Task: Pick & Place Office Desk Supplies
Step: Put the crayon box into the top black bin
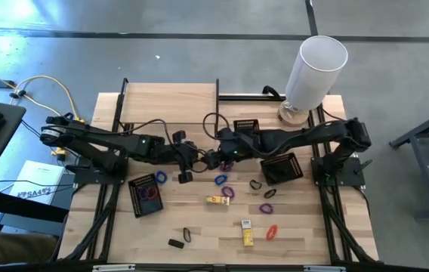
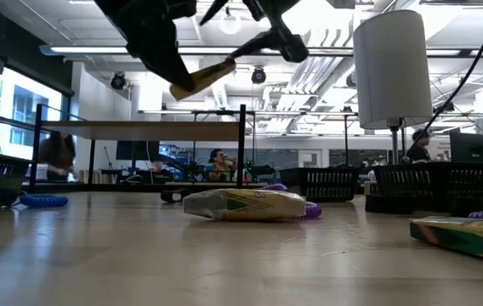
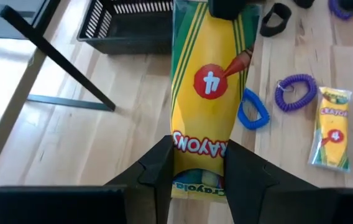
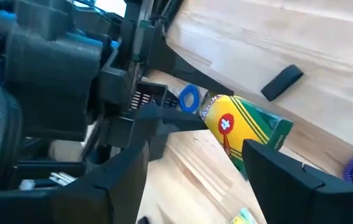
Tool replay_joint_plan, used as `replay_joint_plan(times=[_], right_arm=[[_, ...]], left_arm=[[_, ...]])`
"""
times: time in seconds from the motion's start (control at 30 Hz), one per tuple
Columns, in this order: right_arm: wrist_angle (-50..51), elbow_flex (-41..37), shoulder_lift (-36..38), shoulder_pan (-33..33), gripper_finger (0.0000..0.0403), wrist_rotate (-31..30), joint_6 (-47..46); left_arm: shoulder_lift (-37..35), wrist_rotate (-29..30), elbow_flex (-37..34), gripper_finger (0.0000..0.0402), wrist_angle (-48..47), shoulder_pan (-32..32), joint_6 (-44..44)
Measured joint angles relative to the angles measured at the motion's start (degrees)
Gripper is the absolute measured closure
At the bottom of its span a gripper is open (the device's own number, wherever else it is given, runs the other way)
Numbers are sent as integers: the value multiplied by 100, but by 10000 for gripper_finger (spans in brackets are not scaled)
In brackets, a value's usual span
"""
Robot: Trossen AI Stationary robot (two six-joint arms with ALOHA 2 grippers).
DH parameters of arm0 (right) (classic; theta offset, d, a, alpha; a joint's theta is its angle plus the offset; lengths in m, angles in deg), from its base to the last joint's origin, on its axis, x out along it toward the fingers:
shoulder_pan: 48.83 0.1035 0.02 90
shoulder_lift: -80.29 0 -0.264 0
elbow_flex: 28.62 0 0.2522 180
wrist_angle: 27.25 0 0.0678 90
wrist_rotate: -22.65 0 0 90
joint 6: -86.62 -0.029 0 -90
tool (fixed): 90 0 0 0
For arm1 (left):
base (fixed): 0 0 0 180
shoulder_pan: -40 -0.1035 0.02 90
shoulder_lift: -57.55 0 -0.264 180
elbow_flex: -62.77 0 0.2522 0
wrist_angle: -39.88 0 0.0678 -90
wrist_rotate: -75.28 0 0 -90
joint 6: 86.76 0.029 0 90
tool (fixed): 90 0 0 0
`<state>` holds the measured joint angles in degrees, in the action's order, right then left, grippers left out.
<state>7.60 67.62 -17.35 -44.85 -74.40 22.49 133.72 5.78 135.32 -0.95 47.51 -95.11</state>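
Above the middle of the bench, your two arms meet over a single yellow crayon packet, and that is the item in hand. Your left gripper has its jaws closed on one end of the packet, which hangs clear of the wood; the low view shows it tilted in the air under the dark arms. Your right gripper sits just beside the packet's other end with its jaws spread on either side, so this looks to me like a handover, the packet kept out lengthwise to give the second arm a free end to take. I cannot tell whether the right jaws touch it yet. Holding it high also keeps it off the loose supplies below: a blue loop, a purple loop and a second crayon packet lying flat on the wood. More loops, a red loop and a small black block lie scattered toward the near edge. One black mesh tray sits on the left side with a few loops already in it, another mesh tray lies on the right, probably the packet's destination. Keep your left jaws firm until the right ones have closed, or the packet may drop.
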Motion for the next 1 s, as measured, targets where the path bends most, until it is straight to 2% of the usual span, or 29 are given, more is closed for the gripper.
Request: replay_joint_plan(times=[0.13,0.37,0.57,1.0], right_arm=[[0,-1,21,4,152,-71,120],[577,-6,434,4,152,-41,115],[837,-7,463,4,152,-292,-167],[204,-4,-57,-27,152,-349,-167]], left_arm=[[-12,23,2,292,-69,0,-2],[-13,32,3,292,-142,0,-24],[-14,32,4,292,-153,0,-22],[-14,49,5,292,-152,2,-18]])
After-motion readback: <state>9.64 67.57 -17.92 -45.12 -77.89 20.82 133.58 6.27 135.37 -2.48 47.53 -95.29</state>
